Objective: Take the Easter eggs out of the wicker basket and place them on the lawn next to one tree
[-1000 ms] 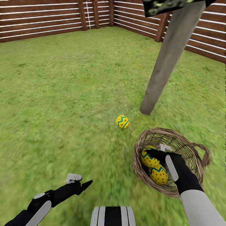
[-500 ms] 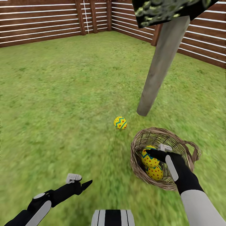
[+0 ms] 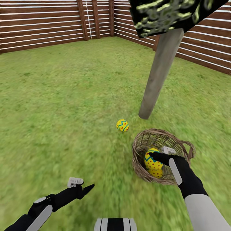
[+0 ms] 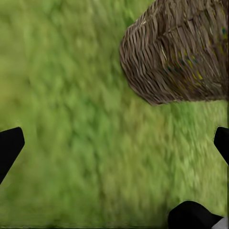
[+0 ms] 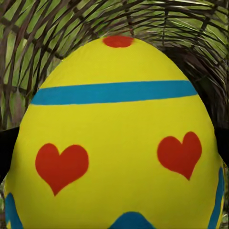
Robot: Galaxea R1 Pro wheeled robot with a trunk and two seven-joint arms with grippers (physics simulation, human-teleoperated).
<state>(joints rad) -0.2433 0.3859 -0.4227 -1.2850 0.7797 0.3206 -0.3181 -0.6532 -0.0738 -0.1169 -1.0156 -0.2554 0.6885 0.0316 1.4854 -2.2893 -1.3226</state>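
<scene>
From the head camera, my right gripper (image 3: 153, 159) is in the wicker basket (image 3: 141, 146), fingers clamped on one egg (image 3: 152, 163), another egg (image 3: 156, 173) beneath. A third egg (image 3: 122, 125) lies on the lawn (image 3: 64, 106) near the tree (image 3: 157, 77). The view has shifted since earlier. Left wrist: fingers (image 4: 9, 149) apart, basket ahead. Right wrist: the held egg (image 5: 114, 143) sits between the fingers.
</scene>
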